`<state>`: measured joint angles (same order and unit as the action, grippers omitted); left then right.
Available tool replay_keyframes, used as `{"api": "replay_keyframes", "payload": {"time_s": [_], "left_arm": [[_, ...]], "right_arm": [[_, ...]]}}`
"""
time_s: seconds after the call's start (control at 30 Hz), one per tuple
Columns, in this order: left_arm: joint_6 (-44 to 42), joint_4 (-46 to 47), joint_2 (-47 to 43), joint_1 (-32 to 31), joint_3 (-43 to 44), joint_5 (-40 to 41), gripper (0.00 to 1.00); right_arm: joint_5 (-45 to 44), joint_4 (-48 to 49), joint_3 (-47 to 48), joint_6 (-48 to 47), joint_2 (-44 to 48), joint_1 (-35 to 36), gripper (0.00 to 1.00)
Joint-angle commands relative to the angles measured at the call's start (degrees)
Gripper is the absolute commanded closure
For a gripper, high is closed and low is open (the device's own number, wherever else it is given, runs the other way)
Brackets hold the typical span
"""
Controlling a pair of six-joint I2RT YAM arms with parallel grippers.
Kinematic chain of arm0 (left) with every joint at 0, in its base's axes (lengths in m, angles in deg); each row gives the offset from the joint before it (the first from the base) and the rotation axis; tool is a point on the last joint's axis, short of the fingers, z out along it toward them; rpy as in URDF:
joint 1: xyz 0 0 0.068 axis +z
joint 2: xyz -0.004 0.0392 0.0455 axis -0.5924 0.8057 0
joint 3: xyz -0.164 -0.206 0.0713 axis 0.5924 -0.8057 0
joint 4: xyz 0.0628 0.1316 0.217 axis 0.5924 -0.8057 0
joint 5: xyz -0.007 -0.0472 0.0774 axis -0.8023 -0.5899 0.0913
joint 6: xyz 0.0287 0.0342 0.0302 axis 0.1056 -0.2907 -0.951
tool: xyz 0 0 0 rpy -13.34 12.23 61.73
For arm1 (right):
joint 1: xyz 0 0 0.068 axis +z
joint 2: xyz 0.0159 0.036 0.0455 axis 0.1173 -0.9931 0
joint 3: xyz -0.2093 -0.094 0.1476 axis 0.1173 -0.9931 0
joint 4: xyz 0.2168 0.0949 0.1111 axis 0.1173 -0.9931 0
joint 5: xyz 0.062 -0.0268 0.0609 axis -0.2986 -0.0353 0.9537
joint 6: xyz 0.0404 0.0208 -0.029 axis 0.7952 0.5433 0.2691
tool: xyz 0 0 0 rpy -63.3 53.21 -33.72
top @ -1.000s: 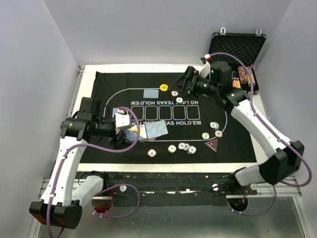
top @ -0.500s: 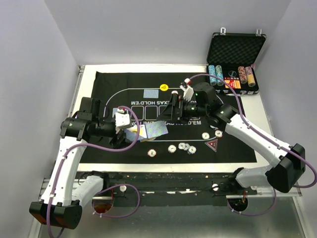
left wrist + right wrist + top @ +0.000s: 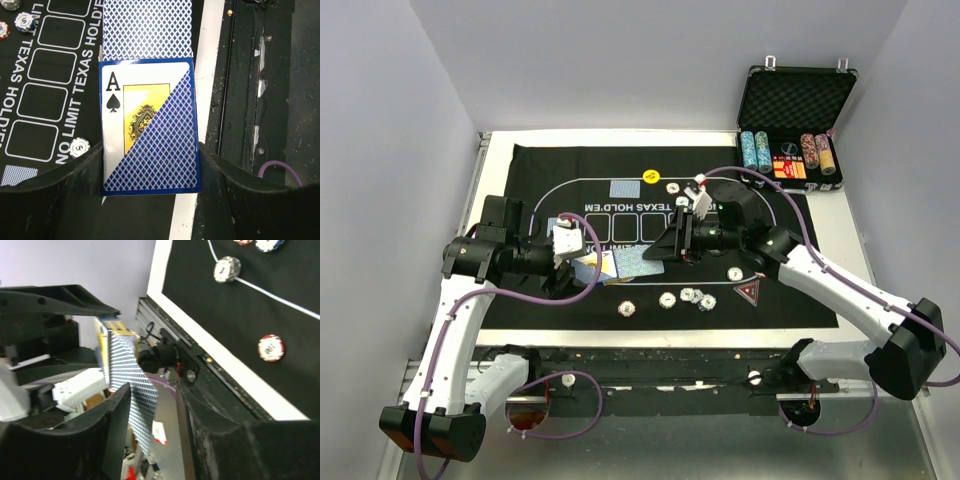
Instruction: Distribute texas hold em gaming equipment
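Observation:
My left gripper (image 3: pixel 150 150) (image 3: pixel 567 252) is shut on a blue deck box of playing cards (image 3: pixel 150 125) (image 3: pixel 603 266) printed with an ace of spades, held above the mat's near edge. One blue-backed card (image 3: pixel 147 27) (image 3: pixel 638 262) sticks out of the box. My right gripper (image 3: pixel 152 392) (image 3: pixel 660 248) has its jaws either side of that card (image 3: pixel 134 400). The card lies close to the left finger (image 3: pixel 107 435), with a gap to the other. Striped poker chips (image 3: pixel 689 294) lie along the mat's near side beside a dark red triangular marker (image 3: pixel 748 292).
The black felt mat (image 3: pixel 550 165) carries a yellow button (image 3: pixel 651 176), a single card (image 3: pixel 622 188) and more chips (image 3: pixel 671 187) at the far side. The open black case (image 3: pixel 797 100) at the back right holds chip stacks (image 3: pixel 755 150).
My right arm swung from the case down and left to the held deck. Its jaws have narrowed around the protruding card. The left arm has not moved.

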<state>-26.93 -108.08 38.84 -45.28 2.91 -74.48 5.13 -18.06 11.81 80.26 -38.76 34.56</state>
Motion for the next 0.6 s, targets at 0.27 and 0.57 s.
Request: {"api": "replay_keyframes", "payload": {"time_s": [0.27, 0.57], "left_arm": [[0.3, 1.8, -0.1, 0.2, 1.5, -2.6, 0.8], [0.2, 1.8, -0.3, 0.2, 1.3, -2.6, 0.81]], "right_arm": [[0.1, 1.9, -0.4, 3.9, 4.4, 0.4, 0.81], [-2.6, -5.3, 1.9, 1.7, 6.1, 0.2, 0.92]]}}
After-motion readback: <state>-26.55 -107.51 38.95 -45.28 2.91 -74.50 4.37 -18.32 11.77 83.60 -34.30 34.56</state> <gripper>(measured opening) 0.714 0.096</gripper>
